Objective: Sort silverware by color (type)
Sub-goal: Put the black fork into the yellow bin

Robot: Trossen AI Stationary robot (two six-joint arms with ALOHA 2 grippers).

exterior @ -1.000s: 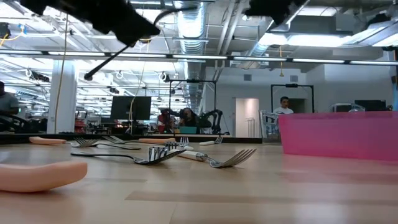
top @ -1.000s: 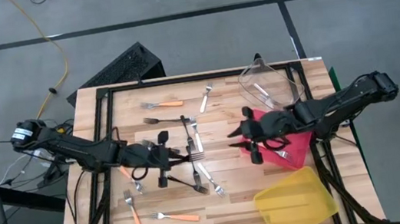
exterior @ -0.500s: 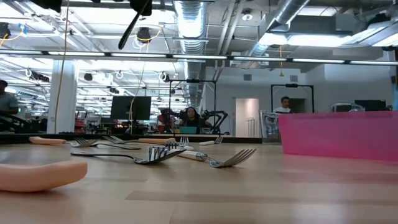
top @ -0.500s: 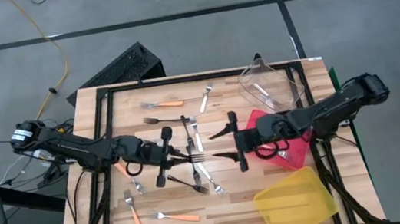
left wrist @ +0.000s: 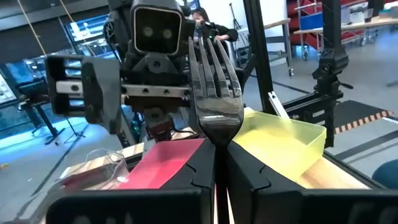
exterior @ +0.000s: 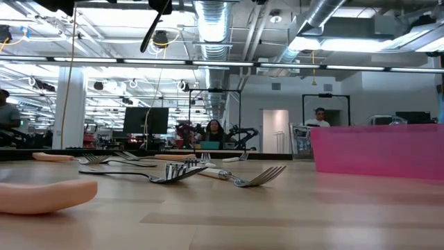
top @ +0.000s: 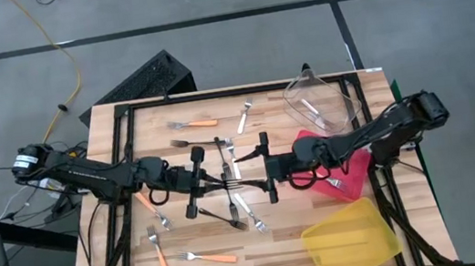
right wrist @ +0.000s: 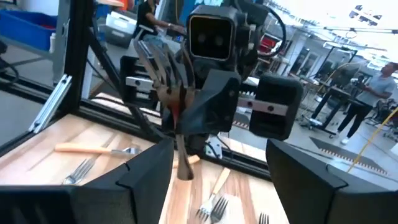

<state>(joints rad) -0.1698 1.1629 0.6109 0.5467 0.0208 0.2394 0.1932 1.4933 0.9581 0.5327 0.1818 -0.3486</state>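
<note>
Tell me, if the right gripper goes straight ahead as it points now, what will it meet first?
Most likely the fork held upright by the shut left gripper, which faces the open right gripper head-on; the gap is hard to judge.

Handle of the fork in the left gripper hidden between the closed fingers. Heap of forks at mid-table partly covered from above by both grippers; kinds there too small to tell. Right gripper's spread fingertips cut off by the wrist picture's lower edge. Low view: orange handle blurred, cut off at the side; red bin cut off too.
</note>
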